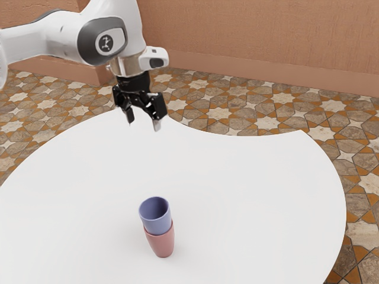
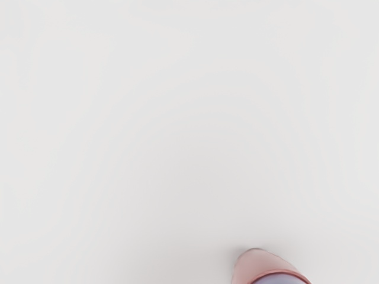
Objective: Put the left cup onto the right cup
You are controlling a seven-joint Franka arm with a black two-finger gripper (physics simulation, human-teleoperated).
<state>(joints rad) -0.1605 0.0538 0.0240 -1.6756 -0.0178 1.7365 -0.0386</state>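
Observation:
A lavender-blue cup (image 1: 155,216) sits nested upright in a pink cup (image 1: 160,242) near the front of the round white table (image 1: 249,195). My gripper (image 1: 143,122) hangs open and empty well above the table's far side, up and to the exterior view's left of the stacked cups. In the wrist view the pink cup (image 2: 254,266) with the blue cup's rim (image 2: 284,280) inside it peeks in at the edge over bare white tabletop.
The table's curved edge (image 1: 331,160) runs along the exterior view's right, with patterned floor tiles (image 1: 284,100) and a brown wall (image 1: 266,35) beyond. Bare tabletop surrounds the stacked cups.

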